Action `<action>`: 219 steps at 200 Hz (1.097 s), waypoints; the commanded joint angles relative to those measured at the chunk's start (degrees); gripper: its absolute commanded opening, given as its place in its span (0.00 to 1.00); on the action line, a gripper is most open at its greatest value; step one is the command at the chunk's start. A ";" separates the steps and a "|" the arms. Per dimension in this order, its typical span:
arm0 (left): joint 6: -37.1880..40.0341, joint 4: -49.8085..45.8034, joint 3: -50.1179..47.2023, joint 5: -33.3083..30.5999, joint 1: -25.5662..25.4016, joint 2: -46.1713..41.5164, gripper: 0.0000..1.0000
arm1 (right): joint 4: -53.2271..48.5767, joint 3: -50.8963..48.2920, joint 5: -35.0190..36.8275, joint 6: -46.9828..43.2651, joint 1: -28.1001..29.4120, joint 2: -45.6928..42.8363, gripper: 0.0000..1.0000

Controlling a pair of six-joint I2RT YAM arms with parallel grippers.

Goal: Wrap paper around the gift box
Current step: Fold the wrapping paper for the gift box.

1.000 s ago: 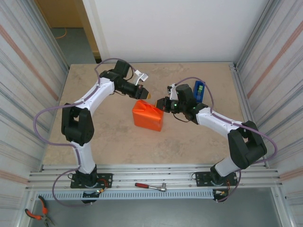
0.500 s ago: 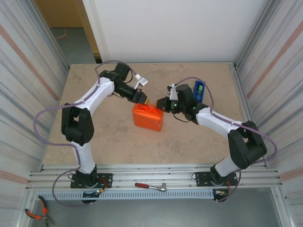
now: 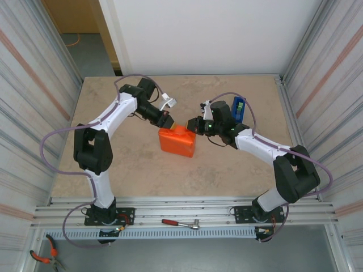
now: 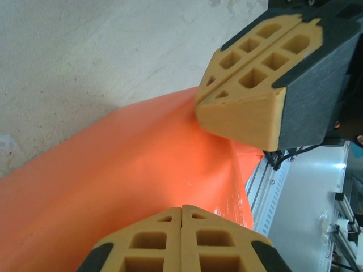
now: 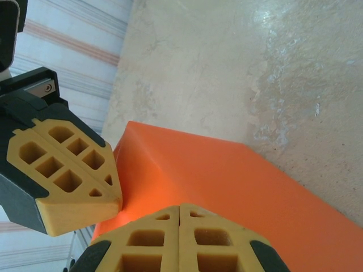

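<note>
Broadly, the table [image 3: 113, 170] carries 2 arms that reach in from either side and meet near its middle. Between them sits the paper [image 3: 177, 143], folded into an orange block. The box is presumably inside, fully covered, since no pink shows anywhere.

The left gripper [image 3: 167, 120] has its jaws closed on nothing and presses its tips onto the block's far-left top corner. The right gripper [image 3: 193, 125] is likewise closed and empty, touching the far-right top corner. Each wrist view shows the other arm's fingers close by over a crease in the paper, both pairs of pads shut flat together.

My reading is that the closed jaws serve as blunt pushers. They pin the folded flaps down so the thin sheet does not spring open. The wrap looks mostly done, though the flaps appear to need fixing in place.

A blue tape dispenser [image 3: 239, 106] stands just behind the right gripper, probably for that purpose. A wrench [image 3: 180, 224] and pliers [image 3: 43, 256] lie off the table by the near rail, well apart from the work.
</note>
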 commanded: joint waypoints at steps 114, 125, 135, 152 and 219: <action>1.51 -1.93 -4.17 -5.58 -2.21 -3.45 0.00 | -18.72 11.29 1.28 -3.32 4.92 -1.09 0.00; 1.25 -1.51 -4.51 -5.74 -2.17 -3.53 0.00 | -18.18 10.77 1.81 -2.86 5.81 -1.09 0.00; 1.08 -1.20 -4.63 -5.76 -2.19 -3.42 0.00 | -17.54 9.94 2.24 -2.28 6.83 -1.23 0.00; 0.48 -0.61 -4.86 -5.84 -2.14 -3.35 0.00 | -16.68 8.13 3.16 -1.91 8.50 -1.55 0.00; -5.76 5.33 -4.89 -1.27 1.76 -5.70 0.00 | -20.67 5.22 8.16 -6.05 10.13 -0.56 0.00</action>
